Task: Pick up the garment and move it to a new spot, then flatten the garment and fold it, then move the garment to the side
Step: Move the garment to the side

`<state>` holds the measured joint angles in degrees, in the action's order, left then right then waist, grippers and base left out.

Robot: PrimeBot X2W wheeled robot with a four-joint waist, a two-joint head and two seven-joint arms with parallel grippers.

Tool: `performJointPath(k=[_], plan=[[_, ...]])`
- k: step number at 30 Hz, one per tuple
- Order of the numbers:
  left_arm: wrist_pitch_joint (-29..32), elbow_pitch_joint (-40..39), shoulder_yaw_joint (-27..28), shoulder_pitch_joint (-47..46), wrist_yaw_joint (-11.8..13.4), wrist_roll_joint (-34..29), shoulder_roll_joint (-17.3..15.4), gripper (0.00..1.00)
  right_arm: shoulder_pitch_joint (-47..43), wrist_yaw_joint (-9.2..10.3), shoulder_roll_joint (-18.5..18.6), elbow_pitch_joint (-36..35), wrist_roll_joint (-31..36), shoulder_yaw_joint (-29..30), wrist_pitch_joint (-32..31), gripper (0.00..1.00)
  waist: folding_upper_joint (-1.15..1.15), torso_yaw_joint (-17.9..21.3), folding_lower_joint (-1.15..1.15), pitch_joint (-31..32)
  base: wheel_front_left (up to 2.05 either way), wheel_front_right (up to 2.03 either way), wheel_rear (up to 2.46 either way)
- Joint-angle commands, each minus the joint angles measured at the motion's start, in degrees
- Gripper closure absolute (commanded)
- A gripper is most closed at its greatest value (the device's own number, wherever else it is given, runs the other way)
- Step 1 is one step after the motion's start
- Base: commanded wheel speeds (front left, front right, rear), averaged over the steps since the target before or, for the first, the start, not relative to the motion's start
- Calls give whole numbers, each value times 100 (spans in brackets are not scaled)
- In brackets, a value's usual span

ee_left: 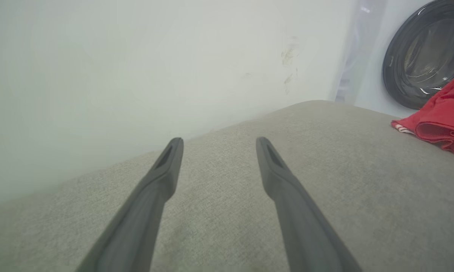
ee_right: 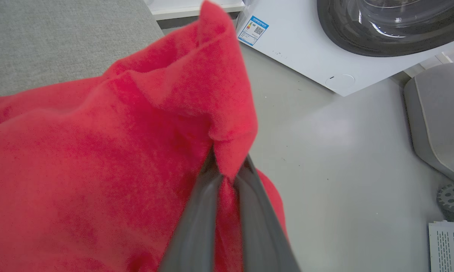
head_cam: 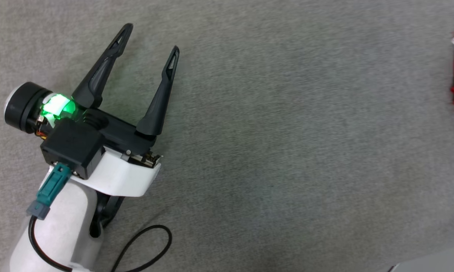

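Step in hand, by my read: step 1, pick-up & move. The right gripper (ee_right: 228, 166) has its fingers pressed together on a fold of the garment (ee_right: 98, 151). Red cloth bunches up & over the tips, and the rest of the jersey spreads out to the left in that wrist view.

In the head view the garment is a red-and-white bundle at the far right of the grey fabric top (head_cam: 287, 132). The top's right edge and the pale floor (ee_right: 325, 151) lie just beyond it. Can't tell whether the whole jersey is off the top or part of it rests there.

The left gripper (head_cam: 151, 37) hangs over the left part of the top, fingers wide apart, nothing btw them, well apart from the garment.

Next move prob calls for carrying the pinch inward, toward the middle of the top. It's one thin fold, so the grip must stay firm. Lift high enough that slack cloth doesn't trail over the edge.

Room: the middle of the top is bare, plenty of run for laying flat. Limits:
- White wall (ee_left: 98, 75) along the far edge, ahead of the left gripper.
- Washing machine (ee_right: 306, 56) on the floor past the right edge.
- Grey rounded unit (ee_right: 434, 121) w/ a small wheel (ee_right: 451, 196) nr it, also on the floor.
- Black cable (head_cam: 151, 238) looping by the left forearm, which may snag.
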<state>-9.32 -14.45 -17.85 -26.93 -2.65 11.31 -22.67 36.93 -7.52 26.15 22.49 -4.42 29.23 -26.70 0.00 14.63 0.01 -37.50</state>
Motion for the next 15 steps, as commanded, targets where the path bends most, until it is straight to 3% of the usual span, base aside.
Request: performJointPath(k=[1,3,4,6,15], plan=[[-47,-1,-20,-97,-21,-28,17,0,159,7,-112,85,148,162,58,100,0,-207,-1,-199,0,0,0],[-67,29,-36,-133,-17,-20,34,0,207,6,-236,171,255,306,107,100,0,-243,-1,-215,0,0,0],[-88,44,-45,-141,-15,-12,45,0,226,6,-285,194,308,345,159,77,0,-260,-1,-215,0,0,0],[-118,81,-61,-151,-13,6,55,0,243,6,-379,245,396,428,272,0,0,-280,-1,-199,0,0,0],[-251,333,-87,44,62,94,103,0,97,6,-569,175,835,716,976,0,0,-311,-1,212,0,0,0]])
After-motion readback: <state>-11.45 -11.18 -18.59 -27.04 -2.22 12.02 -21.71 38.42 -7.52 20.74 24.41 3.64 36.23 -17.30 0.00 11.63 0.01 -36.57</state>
